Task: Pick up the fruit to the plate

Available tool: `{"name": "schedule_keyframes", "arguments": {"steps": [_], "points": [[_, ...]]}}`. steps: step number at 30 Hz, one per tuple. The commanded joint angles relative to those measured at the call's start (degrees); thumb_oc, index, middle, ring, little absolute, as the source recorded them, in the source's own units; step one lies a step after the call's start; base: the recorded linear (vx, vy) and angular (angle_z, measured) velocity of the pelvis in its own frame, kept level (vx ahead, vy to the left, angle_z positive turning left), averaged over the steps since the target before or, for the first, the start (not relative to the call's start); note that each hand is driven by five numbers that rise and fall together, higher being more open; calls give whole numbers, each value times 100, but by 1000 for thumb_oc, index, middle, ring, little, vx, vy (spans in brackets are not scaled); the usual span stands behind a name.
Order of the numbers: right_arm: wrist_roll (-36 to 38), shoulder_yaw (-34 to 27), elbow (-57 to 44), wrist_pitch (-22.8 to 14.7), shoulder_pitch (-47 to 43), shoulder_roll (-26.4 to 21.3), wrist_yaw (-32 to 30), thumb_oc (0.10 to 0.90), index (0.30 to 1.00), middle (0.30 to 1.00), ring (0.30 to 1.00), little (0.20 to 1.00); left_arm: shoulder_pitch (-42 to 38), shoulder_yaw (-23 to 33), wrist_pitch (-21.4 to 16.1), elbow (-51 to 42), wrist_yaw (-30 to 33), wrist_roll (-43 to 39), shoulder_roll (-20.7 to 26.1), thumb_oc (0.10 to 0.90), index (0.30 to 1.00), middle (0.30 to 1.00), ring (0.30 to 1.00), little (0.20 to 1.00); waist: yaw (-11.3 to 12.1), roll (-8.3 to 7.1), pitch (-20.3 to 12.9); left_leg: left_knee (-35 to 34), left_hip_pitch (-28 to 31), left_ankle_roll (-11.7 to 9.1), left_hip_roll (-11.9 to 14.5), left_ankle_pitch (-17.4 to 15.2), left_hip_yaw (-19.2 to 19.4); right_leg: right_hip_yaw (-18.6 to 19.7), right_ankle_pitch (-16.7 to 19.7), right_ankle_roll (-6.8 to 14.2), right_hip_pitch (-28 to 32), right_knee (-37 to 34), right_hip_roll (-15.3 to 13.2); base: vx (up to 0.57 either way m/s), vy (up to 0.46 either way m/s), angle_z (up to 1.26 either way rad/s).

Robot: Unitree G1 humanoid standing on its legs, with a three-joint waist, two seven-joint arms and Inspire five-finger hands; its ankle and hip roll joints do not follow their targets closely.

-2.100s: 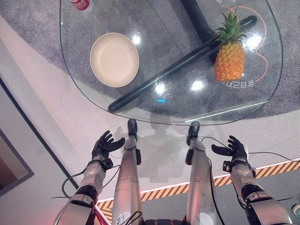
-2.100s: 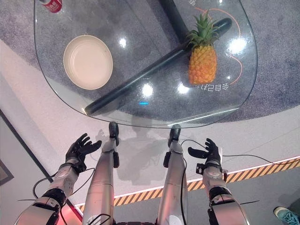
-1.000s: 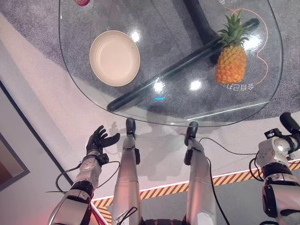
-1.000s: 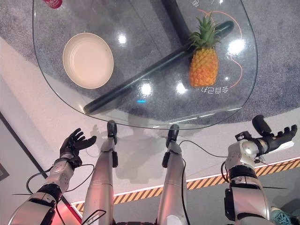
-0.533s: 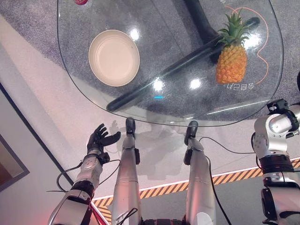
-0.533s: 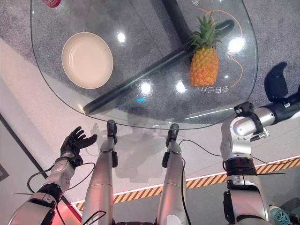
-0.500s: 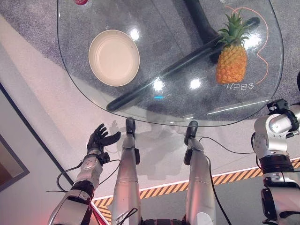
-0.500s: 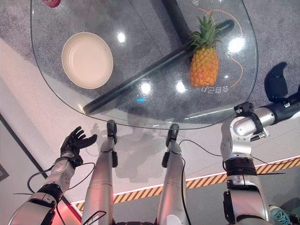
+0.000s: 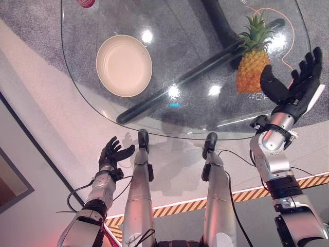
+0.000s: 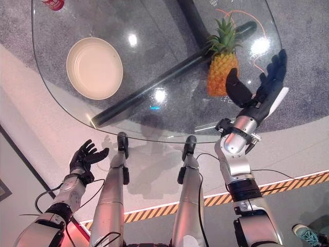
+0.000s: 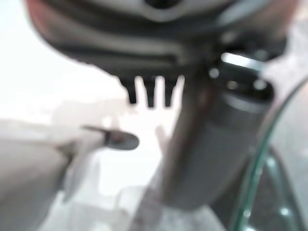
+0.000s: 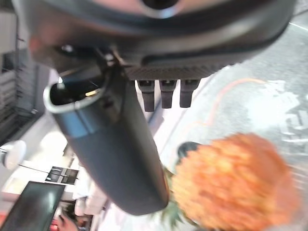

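Change: right hand [image 9: 293,87] has risen from beside the table — fingers spread, just beside the pineapple [image 9: 251,69], not touching.
Left hand [image 9: 114,153]: low, fingers relaxed apart.
Meaning: grasp imminent; plate [image 9: 124,65] empty.

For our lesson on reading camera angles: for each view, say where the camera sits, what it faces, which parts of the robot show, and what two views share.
Left eye view: on the head, looking down at the glass table, plate, pineapple; both hands show.
Right eye view: beside it, same scene.
Left wrist view: along the left hand, toward the floor.
Right wrist view: along the right hand, facing the pineapple.
Shared: right wrist and eye views both show the pineapple.
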Motion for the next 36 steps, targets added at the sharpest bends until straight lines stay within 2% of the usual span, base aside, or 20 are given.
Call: {"name": "schedule_keyframes", "arguments": {"steps": [1,9,21,36], "points": [[-320,-288,-759,-311,72,-358,127,800,900,900,900,900,443,202,-300,181,27,35,50,800,900,900,900,900,-16,-65,-116,358,130,241,-168,-398,211,-223,205,-192,94,-304,66,0,0,0],[-263,-167,-826,-70,88,-294,265,800,900,900,900,900,453,180,-318,144,40,68,-9,800,900,900,900,900,-24,-62,-116,293,154,229,-154,-355,256,-247,205,-207,98,-320,68,0,0,0],[153,30,-433,644,11,-330,649,800,900,900,900,900,428,120,-269,118,68,65,24,800,900,900,900,900,12,-44,-116,223,166,228,-165,-301,275,-293,231,-216,92,-339,67,0,0,0],[331,194,-287,1182,-295,-447,984,800,900,900,900,900,392,98,-188,47,77,92,55,800,900,900,900,900,75,-40,-116,180,146,239,-178,-265,275,-331,240,-224,55,-329,75,0,0,0]]}}
